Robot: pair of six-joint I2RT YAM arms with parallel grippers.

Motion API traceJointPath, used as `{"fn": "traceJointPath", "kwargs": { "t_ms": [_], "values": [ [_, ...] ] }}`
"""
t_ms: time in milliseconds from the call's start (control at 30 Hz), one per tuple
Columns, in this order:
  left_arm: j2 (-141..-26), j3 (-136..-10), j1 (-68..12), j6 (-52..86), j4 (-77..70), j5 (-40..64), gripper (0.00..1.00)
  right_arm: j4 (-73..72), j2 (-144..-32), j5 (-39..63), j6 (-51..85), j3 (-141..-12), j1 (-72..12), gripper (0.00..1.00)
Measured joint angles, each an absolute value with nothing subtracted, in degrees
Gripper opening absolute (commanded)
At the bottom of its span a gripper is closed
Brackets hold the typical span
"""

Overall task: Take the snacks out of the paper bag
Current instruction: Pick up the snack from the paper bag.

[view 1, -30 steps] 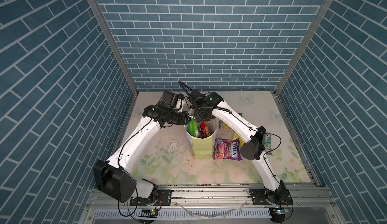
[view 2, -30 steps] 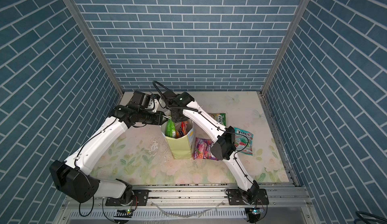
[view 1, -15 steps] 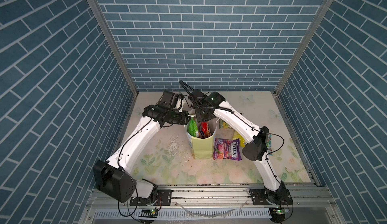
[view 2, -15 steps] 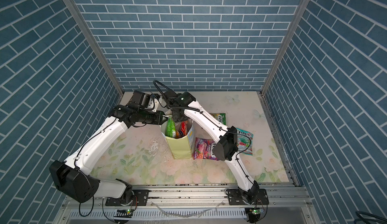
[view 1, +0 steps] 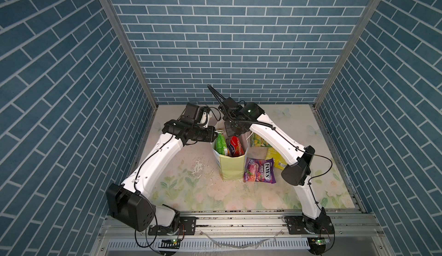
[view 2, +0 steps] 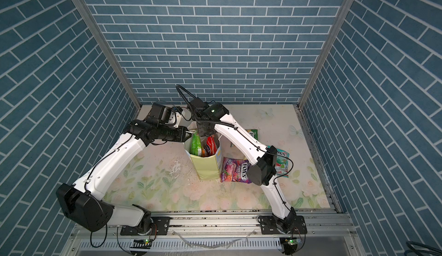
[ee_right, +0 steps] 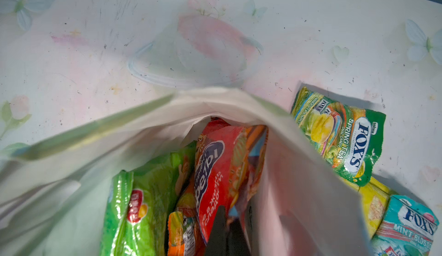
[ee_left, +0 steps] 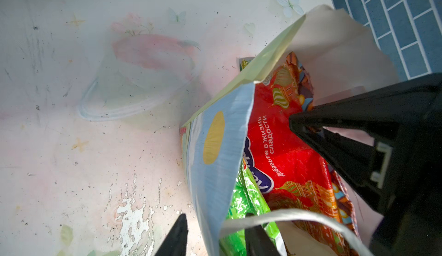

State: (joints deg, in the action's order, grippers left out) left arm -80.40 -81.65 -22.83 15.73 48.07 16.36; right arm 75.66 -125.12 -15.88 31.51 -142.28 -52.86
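While the paper bag [view 1: 230, 168] stands upright near the middle of the table [view 1: 186, 187], both arms lean in over its open mouth from either side. The left hand [view 1: 214, 132] sits at the rim with its fingers [ee_left: 178, 235] partly spread, one outside the sky-printed wall and one inside. The white cord handle [ee_left: 287, 215] loops across just past them. No squeeze on the paper shows, so this reads as a brace, meant to stop the light bag tipping or lifting and to hold the mouth wide.

The right hand [ee_right: 224, 228] reaches down into the opening. Its fingers are pressed together at the upper edge of the red packet [ee_right: 212, 178], apparently nipping the foil there. That packet stands on end near the bag's white inner wall, with the green Lay's packet [ee_right: 134, 209] beside it and an orange packet [ee_right: 179, 231] wedged low between the two. In so tight a fit, a top edge is probably the only hold on offer.

Four snacks lie on the table on the right arm's side. The purple Fox's Berries packet [view 1: 259, 171] is just beside the bag's base. The Fox's Spring Tea packet [ee_right: 339, 137], a yellow packet [ee_right: 375, 204] and the Fox's Mint Blossom packet [ee_right: 409, 226] overlap one another in a row.

The task looks a little past halfway. The next lift calls for a straight upward pull, so that neither the neighbouring packets nor the bag come along.
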Motion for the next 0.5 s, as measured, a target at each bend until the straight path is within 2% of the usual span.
{"fn": "traceJointPath", "kwargs": {
  "t_ms": [500],
  "values": [
    [-81.8, -83.11, -22.83, 16.01, 48.12, 15.7, 0.41, 74.43, -124.7, -15.81, 29.45, -142.45, -52.75, 0.0]
  ]
}}
